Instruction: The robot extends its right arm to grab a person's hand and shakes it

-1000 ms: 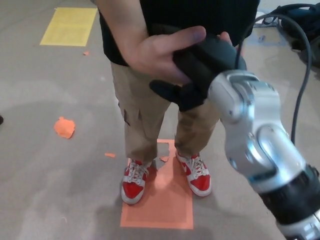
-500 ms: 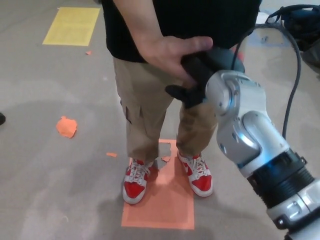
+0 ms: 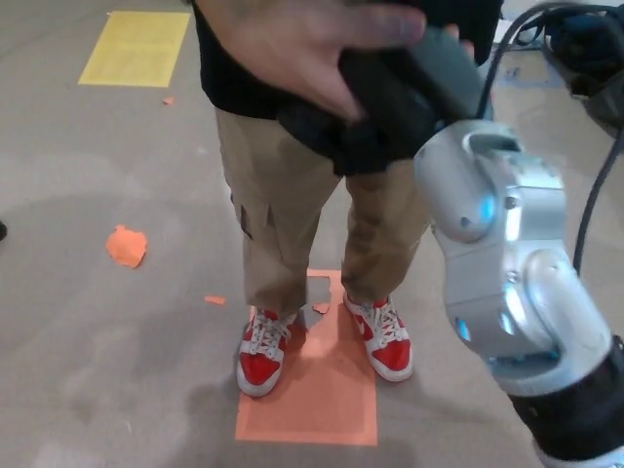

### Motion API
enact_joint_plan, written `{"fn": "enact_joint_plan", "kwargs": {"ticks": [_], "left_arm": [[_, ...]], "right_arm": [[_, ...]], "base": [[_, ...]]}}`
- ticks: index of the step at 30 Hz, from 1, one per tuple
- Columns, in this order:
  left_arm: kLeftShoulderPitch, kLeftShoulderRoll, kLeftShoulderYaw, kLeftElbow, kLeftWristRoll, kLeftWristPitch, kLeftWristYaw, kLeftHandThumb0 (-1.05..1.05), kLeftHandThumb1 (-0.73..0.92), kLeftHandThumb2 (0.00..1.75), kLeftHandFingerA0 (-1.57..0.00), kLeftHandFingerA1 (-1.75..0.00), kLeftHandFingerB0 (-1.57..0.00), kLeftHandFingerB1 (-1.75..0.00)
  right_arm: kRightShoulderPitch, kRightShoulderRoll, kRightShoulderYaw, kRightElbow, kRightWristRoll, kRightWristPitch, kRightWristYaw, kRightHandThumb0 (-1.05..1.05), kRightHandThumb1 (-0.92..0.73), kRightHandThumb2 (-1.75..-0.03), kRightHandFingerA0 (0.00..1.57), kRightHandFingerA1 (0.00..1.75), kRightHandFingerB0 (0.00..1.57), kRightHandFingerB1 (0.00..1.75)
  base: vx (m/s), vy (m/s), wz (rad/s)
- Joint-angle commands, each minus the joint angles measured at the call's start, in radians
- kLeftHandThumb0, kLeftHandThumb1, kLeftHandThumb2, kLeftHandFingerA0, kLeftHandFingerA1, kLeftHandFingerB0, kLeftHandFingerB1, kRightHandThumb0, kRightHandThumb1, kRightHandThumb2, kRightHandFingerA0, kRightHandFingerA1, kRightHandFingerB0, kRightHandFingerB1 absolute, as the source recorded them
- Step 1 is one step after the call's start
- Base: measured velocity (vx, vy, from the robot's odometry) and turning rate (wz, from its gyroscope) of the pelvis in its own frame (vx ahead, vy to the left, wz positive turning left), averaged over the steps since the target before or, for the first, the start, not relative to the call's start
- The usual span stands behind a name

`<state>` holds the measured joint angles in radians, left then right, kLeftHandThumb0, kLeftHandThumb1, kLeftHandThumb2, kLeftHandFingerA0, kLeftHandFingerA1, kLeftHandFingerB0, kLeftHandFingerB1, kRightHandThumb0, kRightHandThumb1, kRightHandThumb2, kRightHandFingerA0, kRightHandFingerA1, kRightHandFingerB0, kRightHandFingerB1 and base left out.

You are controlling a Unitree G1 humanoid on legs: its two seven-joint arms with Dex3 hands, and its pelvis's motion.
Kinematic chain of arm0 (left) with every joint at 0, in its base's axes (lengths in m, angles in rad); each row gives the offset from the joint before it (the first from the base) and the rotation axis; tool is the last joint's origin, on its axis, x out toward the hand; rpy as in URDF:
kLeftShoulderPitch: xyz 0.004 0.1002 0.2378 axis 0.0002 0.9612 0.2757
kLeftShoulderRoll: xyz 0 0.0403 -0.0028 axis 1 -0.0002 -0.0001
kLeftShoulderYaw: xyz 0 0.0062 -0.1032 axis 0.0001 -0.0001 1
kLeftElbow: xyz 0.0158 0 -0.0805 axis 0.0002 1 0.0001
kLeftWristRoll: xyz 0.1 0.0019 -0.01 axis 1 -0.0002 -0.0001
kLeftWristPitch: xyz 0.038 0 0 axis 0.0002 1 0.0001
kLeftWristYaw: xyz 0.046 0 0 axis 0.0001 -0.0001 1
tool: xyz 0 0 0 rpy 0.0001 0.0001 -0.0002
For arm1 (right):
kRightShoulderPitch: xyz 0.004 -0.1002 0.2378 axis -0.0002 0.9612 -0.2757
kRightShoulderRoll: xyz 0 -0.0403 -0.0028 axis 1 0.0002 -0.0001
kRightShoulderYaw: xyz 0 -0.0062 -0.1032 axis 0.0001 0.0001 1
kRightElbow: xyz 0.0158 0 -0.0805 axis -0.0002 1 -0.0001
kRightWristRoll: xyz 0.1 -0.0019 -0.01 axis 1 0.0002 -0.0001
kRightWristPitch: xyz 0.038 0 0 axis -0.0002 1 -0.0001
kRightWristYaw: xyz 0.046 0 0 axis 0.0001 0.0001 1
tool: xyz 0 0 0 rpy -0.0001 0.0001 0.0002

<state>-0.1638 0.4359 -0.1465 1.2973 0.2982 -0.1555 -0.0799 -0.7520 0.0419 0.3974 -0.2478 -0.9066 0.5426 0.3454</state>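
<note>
The right hand (image 3: 390,102), partly open in the person's grip (image 3: 302,49), has risen since before.

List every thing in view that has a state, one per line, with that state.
right hand: raised, partly open in the person's grip.
person's hand: wrapped over the black hand from above, blurred by motion.
left hand: not in view.
person: standing, both red and white shoes on the orange floor mark.
black cable: hanging loose beside the arm.
orange scrap: lying on the floor, crumpled.
</note>
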Motion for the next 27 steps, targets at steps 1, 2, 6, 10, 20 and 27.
{"fn": "enact_joint_plan", "kwargs": {"ticks": [1, 2, 6, 10, 20, 27], "left_arm": [[0.014, 0.023, 0.0, 0.007, 0.005, -0.006, 0.004, -0.24, 0.6, 1.07, -0.07, -0.5, -0.07, -0.49], [0.014, 0.023, -0.001, 0.007, 0.006, -0.007, 0.004, -0.24, 0.6, 1.07, -0.07, -0.5, -0.07, -0.49], [0.012, 0.022, 0.001, 0.013, 0.005, -0.002, 0.003, -0.23, 0.58, 1.05, -0.1, -0.5, -0.1, -0.5], [0.014, 0.018, 0.011, 0.013, -0.008, -0.01, -0.016, -0.24, 0.6, 1.07, -0.07, -0.5, -0.07, -0.5], [0.021, 0.011, 0.01, 0.005, -0.009, -0.013, -0.022, -0.23, 0.63, 1.08, -0.06, -0.5, -0.06, -0.5], [0.012, 0.015, 0.004, 0.006, -0.002, -0.011, -0.016, -0.24, 0.62, 1.08, -0.06, -0.5, -0.06, -0.5]], "right_arm": [[-0.045, 0.014, -0.067, -0.459, -0.074, 0.112, 0.173, -0.69, -0.65, -0.89, 0.36, 0.49, 0.13, 0.39], [-0.043, 0.013, -0.067, -0.464, -0.074, 0.118, 0.178, -0.69, -0.65, -0.89, 0.36, 0.49, 0.13, 0.39], [-0.015, 0.003, -0.043, -0.418, -0.1, 0.155, 0.202, -0.58, -0.59, -0.78, 0.62, 0.56, 0.22, 0.4], [0.077, -0.015, -0.024, -0.098, -0.004, 0.114, 0.088, -0.46, -0.54, -1.01, 0.64, 0.7, 0.01, 0.42], [0.087, 0.032, -0.042, 0.772, 0.137, -0.081, -0.114, -0.61, -0.56, -0.86, 0.6, 0.61, 0.21, 0.45], [0.08, 0.044, -0.04, 0.961, 0.146, -0.188, -0.211, -0.4, -0.72, -0.62, 0.66, 0.51, 0.47, 0.39]], "base": [[0.0, 0.0, 0.0], [0.0, 0.0, 0.0], [0.0, 0.0, 0.0], [0.0, 0.0, 0.0], [0.0, 0.0, 0.0], [0.0, 0.0, 0.0]]}}
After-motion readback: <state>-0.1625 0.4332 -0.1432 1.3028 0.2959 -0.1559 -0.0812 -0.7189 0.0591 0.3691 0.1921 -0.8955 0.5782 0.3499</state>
